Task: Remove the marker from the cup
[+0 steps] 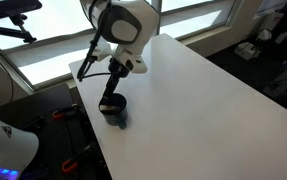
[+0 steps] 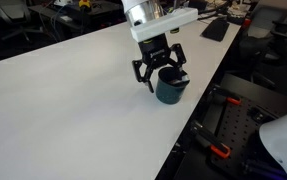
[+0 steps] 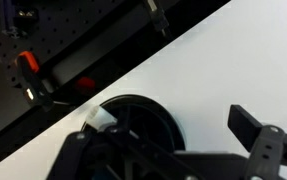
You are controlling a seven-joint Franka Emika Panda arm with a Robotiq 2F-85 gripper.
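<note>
The dark cup [image 1: 114,108] [image 2: 171,88] stands on the white table [image 2: 63,110] close to its edge. My gripper [image 2: 159,70] [image 1: 114,92] hangs just over it, open, with one finger over the cup's mouth and the other outside the cup. In the wrist view the cup [image 3: 143,118] is a dark round mouth under my gripper [image 3: 163,138], with one black finger [image 3: 248,125] off to its right. A small pale tip [image 3: 101,122] sticks up at the rim; it looks like the end of the marker, whose shaft is hidden inside the cup.
The table edge [image 3: 93,85] runs right beside the cup. Beyond it lies a black perforated board with red-handled clamps [image 3: 28,70] [image 2: 219,151]. A keyboard [image 2: 215,30] lies at the table's far end.
</note>
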